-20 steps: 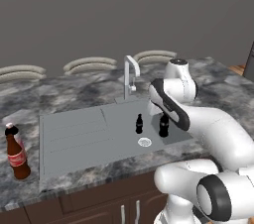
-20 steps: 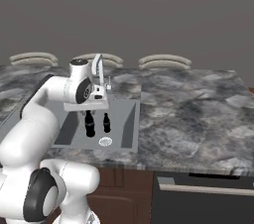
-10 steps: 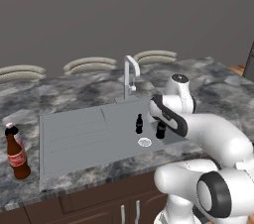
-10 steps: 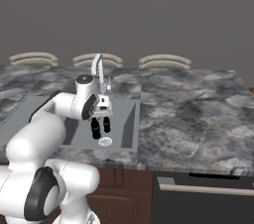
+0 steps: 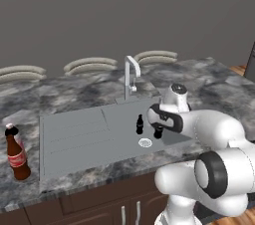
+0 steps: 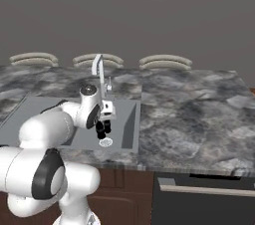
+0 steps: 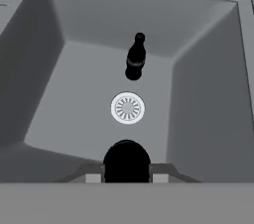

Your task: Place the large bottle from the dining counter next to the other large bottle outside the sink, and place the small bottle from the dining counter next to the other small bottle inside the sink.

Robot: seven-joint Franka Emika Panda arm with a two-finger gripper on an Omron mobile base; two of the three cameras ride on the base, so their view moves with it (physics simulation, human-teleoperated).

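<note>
My gripper (image 7: 126,177) is clamped on a small bottle (image 7: 126,161), low inside the sink (image 7: 208,99). I should set it upright on the floor beside the other small bottle (image 7: 135,57), clear of the drain (image 7: 128,108), before letting go.

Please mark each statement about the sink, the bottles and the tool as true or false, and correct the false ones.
1. A small dark bottle stands upright inside the sink. True.
2. The tool is open and holds nothing. False: it is shut on a second small bottle.
3. The large brown bottle lies in the basin. False: it stands on the counter, outside the sink.
4. The round drain lies between the two small bottles in the hand view. True.
5. The faucet is red. False: it is white.
</note>
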